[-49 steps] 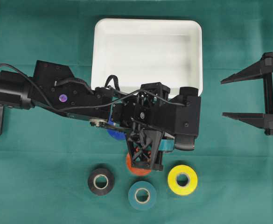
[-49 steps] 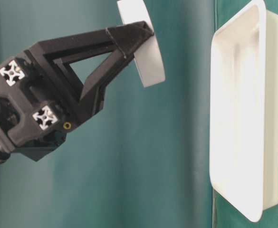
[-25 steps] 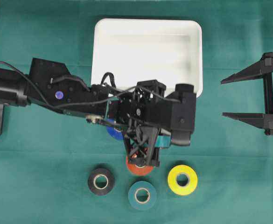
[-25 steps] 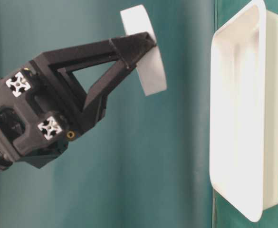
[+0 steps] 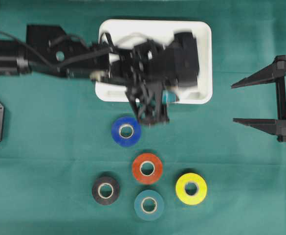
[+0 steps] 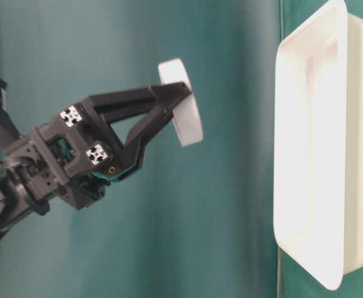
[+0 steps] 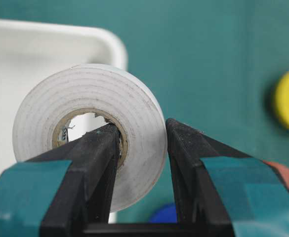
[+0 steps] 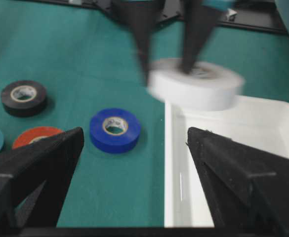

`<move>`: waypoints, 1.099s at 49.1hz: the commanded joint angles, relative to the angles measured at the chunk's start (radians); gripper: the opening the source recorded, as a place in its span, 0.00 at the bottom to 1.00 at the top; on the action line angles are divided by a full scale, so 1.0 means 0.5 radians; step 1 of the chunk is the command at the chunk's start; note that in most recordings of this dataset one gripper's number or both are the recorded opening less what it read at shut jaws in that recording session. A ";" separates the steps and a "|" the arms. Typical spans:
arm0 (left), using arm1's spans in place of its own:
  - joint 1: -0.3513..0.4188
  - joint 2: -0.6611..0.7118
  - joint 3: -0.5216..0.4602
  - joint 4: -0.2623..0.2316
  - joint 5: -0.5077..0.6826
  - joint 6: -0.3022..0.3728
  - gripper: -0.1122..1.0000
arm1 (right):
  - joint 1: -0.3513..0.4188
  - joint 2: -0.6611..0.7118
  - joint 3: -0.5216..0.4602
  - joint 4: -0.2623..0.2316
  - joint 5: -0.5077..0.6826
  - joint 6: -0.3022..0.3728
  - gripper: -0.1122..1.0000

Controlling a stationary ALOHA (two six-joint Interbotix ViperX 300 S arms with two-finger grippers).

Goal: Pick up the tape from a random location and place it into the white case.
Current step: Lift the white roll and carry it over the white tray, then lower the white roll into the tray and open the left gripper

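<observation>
Left tool [image 7: 139,163] clamped on white vinyl tape roll [image 7: 90,128] — one finger through its core — at the shallow white plastic case's [image 5: 204,58] near rim; early release risks a rim strike. Right tool [image 5: 238,103] fully open, empty.

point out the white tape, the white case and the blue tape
white tape [image 7: 134,118]: left wrist view, flat face right of the core.
white case [image 6: 305,143]: table-level view, inner floor.
blue tape [image 5: 117,132]: overhead view, top face left of the hole.
</observation>
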 commanded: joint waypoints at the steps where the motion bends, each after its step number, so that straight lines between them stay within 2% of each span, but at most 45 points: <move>1: 0.077 -0.092 -0.012 0.006 -0.015 0.003 0.33 | -0.003 0.012 -0.046 -0.003 -0.009 0.000 0.92; 22: 0.390 -0.117 0.025 0.003 -0.006 0.009 0.33 | -0.003 0.012 -0.046 -0.003 0.000 0.000 0.92; 54: 0.396 -0.129 0.049 -0.003 -0.006 0.006 0.33 | -0.003 0.012 -0.046 -0.003 0.009 0.000 0.92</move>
